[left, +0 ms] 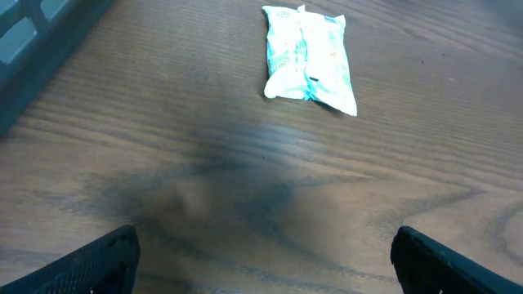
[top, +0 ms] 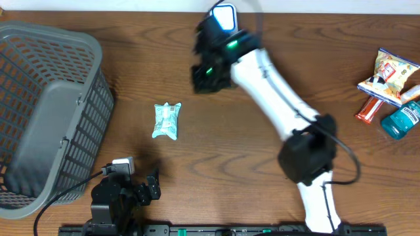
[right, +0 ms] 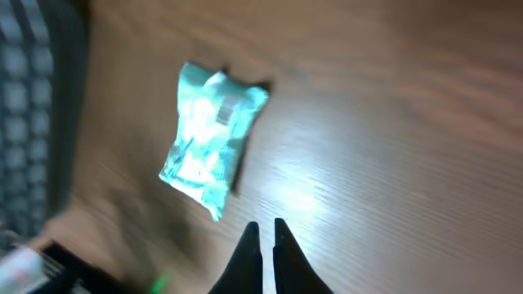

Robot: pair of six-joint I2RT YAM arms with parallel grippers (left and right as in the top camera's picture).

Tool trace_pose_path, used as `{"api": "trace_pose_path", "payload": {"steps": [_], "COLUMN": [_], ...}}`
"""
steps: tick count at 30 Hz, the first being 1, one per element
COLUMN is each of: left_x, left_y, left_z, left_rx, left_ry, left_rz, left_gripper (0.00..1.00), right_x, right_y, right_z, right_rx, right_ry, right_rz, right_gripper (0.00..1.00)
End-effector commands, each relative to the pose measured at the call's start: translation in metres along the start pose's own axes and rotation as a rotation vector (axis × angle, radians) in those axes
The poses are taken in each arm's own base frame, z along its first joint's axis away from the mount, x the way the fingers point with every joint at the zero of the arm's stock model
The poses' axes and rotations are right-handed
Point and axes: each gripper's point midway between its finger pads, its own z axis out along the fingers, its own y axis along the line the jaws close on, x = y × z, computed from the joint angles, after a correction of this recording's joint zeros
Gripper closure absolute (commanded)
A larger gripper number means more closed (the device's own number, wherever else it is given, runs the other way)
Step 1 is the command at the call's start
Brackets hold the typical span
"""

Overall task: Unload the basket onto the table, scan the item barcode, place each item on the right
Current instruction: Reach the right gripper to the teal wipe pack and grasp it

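Two grippers hold nothing. The left gripper (left: 263, 255) stands wide open above the wooden table (left: 163, 163), its jaws far apart, and the teal packet (left: 308, 57) lies flat well ahead of them, a little to the right of the gap. The right gripper (right: 267, 238) has its fingers pressed together and empty. From it, the packet lies ahead and to the left of the tips, not touching.
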Motion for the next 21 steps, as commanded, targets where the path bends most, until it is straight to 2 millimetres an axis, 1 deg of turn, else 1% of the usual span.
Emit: {"api": "trace_pose_path", "payload": {"steps": [1, 3, 6, 9, 13, 18, 21], "left_x": [0.017, 0.017, 0.017, 0.017, 0.017, 0.017, 0.017], "left_y": [0.003, 0.003, 0.003, 0.003, 0.003, 0.003, 0.003], "left_z": [0.004, 0.004, 0.004, 0.004, 0.004, 0.004, 0.004], "left_rx": [-0.007, -0.007, -0.007, -0.007, -0.007, -0.007, -0.007], "left_ry": [0.063, 0.063, 0.063, 0.063, 0.063, 0.063, 0.063], "left_rz": [-0.013, -0.013, -0.013, -0.013, -0.013, -0.013, -0.013], "left_gripper": [0.02, 0.02, 0.02, 0.02, 0.02, 0.02, 0.02], "right_x": [0.026, 0.034, 0.045, 0.051, 0.049, 0.046, 0.049], "right_y": [0.018, 0.025, 0.036, 0.045, 0.054, 0.058, 0.055], "right_z": [0.051, 0.067, 0.083, 0.087, 0.089, 0.097, 0.110], "right_rx": [0.024, 0.024, -0.004, -0.025, -0.039, -0.054, -0.058], "right_ry": [0.092, 0.120, 0.154, 0.166, 0.145, 0.117, 0.115], "right_rz": [-0.106, -0.127, -0.190, -0.256, -0.294, -0.328, -0.337], "right_gripper": [0.99, 0.99, 0.99, 0.99, 0.99, 0.99, 0.99]}}
